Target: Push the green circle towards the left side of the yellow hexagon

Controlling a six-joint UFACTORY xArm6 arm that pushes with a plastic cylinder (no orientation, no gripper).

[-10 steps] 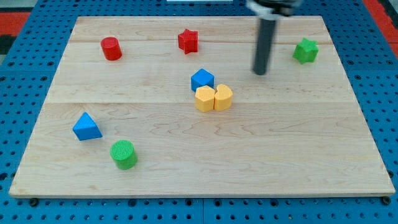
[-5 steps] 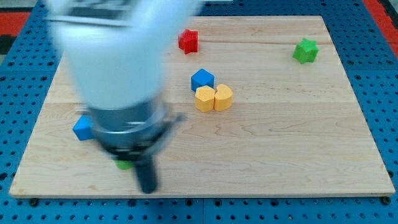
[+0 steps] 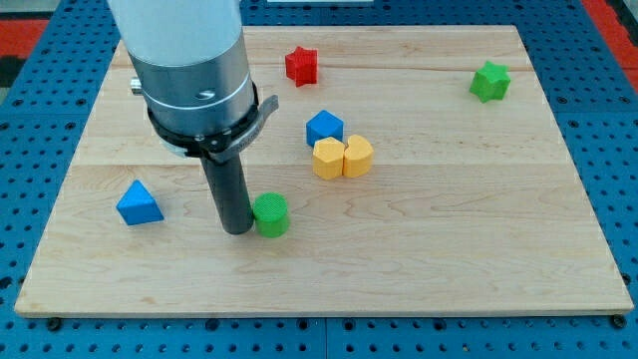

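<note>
Green circle [image 3: 270,214] is looking like a short, light, rigid cylinder with a ribbed top; I'm judging it slides easily on the smooth wooden board [image 3: 478,239] but, being round, rolls off a push that's not through its centre. No grasping here: there's no gripper on this rig, just the rod, so nothing to open or close. Contact face to use is the one I'm already on: my tip [image 3: 237,231] is sitting right against the circle's 9 o'clock side, touching or nearly so. The circle is lying below the board's middle, at roughly 7 o'clock from the yellow hexagon [image 3: 358,157], well apart from it. Another yellow block [image 3: 327,159] is butting against the hexagon's 3 o'clock side, with a blue block [image 3: 324,128] just at its 12, so the target spot is open. I'm judging the push needs to head toward 1 o'clock, which means shifting contact toward the circle's 7 o'clock edge.
</note>
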